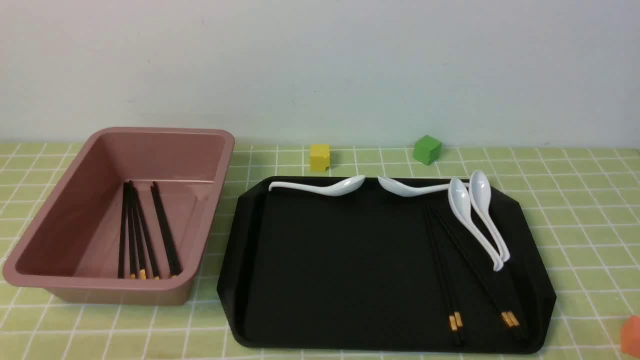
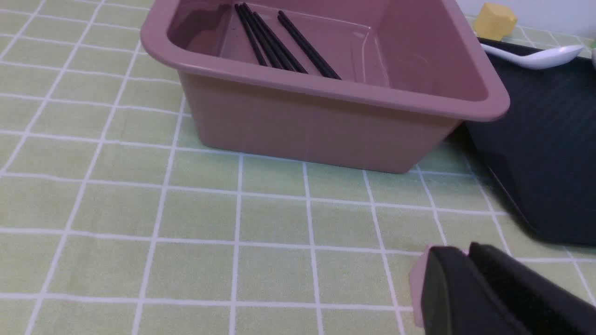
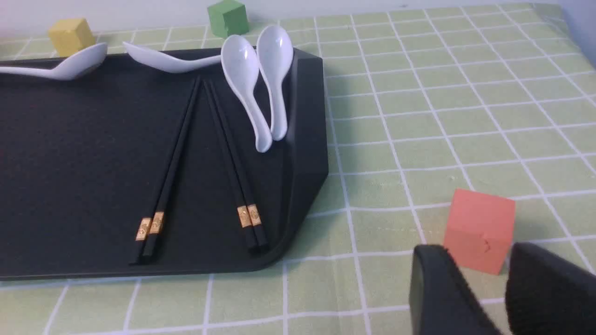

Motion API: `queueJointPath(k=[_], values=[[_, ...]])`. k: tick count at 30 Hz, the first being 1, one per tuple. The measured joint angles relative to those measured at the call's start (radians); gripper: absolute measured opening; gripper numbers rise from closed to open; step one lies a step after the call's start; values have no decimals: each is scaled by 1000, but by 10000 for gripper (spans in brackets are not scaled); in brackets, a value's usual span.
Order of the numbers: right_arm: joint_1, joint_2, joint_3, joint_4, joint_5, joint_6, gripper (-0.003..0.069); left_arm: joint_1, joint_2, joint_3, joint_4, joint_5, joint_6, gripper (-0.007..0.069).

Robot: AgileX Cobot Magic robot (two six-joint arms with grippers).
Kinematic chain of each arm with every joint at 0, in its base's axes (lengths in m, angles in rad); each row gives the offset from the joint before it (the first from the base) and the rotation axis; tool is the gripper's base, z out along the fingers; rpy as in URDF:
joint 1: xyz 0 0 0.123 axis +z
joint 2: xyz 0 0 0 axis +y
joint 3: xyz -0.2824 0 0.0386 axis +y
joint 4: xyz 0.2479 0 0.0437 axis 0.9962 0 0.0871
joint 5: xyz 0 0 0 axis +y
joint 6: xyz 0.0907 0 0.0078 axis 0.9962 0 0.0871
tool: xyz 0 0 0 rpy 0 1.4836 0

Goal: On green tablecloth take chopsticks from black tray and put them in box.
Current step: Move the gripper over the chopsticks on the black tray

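On the green tablecloth (image 1: pixel 575 225) the black tray (image 1: pixel 340 260) holds two pairs of black chopsticks with yellow bands, one pair (image 1: pixel 442 270) left of the other (image 1: pixel 476 270). In the right wrist view the same pairs (image 3: pixel 172 163) (image 3: pixel 233 163) lie side by side near the tray's corner. The pink-brown box (image 1: pixel 165 150) stands left of the tray with several chopsticks (image 1: pixel 136 235) inside. My left gripper (image 2: pixel 468 253) is shut and empty, low over the cloth in front of the box (image 2: pixel 316 125). My right gripper (image 3: pixel 477 251) is open and empty beside the tray. Neither gripper shows in the front view.
Several white spoons (image 1: pixel 475 220) lie along the tray's far and right edges. A yellow cube (image 1: pixel 320 157) and a green cube (image 1: pixel 426 149) sit behind the tray. An orange cube (image 3: pixel 479 228) rests on the cloth just beyond my right gripper's fingers.
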State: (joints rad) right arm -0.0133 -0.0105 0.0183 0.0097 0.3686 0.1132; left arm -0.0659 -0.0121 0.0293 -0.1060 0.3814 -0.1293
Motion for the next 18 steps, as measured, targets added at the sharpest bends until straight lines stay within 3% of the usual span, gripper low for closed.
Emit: queueJointPath(k=[18], values=[[0, 0, 0, 0, 0, 0, 239, 0, 0, 0, 0, 0, 0, 71]])
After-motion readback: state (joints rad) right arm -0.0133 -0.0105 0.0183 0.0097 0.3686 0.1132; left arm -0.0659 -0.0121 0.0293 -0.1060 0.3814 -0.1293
